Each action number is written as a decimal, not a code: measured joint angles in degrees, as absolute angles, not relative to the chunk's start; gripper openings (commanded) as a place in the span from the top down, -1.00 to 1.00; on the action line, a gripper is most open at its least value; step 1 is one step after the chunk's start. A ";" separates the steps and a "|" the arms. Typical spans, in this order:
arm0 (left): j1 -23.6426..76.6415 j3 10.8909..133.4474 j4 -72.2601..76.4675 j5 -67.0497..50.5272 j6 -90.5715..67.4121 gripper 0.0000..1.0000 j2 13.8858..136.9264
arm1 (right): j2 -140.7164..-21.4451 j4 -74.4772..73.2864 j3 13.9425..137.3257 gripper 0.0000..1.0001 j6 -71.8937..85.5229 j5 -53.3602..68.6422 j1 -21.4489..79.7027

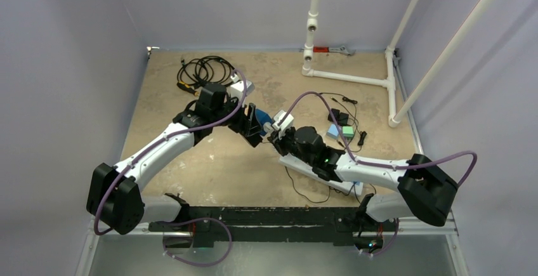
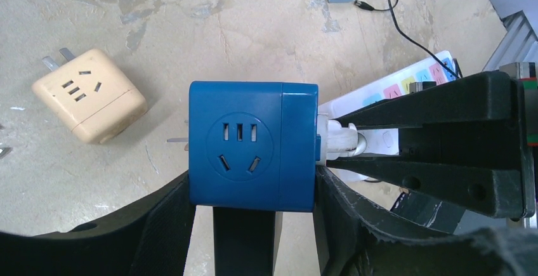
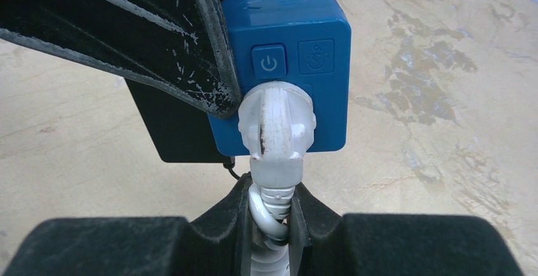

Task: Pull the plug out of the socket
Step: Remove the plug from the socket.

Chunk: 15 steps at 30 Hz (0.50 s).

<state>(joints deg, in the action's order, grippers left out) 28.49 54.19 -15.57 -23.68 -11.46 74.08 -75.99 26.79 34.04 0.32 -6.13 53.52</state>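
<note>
Blue cube socket (image 2: 252,146) is held up off the table (image 1: 209,162), mid-workspace between the two arms. Left gripper (image 1: 254,125) is grasping the socket, one finger on each of two opposite side faces, and the outlet face points at the left wrist cam. White plug (image 3: 276,130) is not out yet: it sits seated in the socket's side face, just below the power button, with its cord running back between the right fingers. Right gripper (image 3: 273,206) is clenched on the plug's neck, with the pads pinching the ribbed strain relief on both sides. The two grippers are nearly tip to tip, and a left finger touches the plug head in the right wrist view. Beige adapter (image 2: 89,95) lies on the table, prongs up-left, apart from the socket. White power strip (image 2: 412,89) lies under the right arm. Coiled black cable (image 1: 204,70) is at the far left of the table, and a white pipe frame (image 1: 349,76) is at the far right.
</note>
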 measured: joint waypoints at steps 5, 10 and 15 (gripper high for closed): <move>28.53 54.19 -16.49 -23.75 -11.46 1.00 74.08 | -76.66 26.68 34.04 1.00 -2.74 -13.34 57.19; 28.38 54.19 -19.49 -23.66 -11.40 1.00 74.13 | -79.18 26.98 34.39 1.00 -5.37 -20.60 61.36; 28.12 54.19 -20.14 -23.68 -11.44 1.00 74.17 | -79.88 27.53 34.61 1.00 -5.80 -22.98 62.37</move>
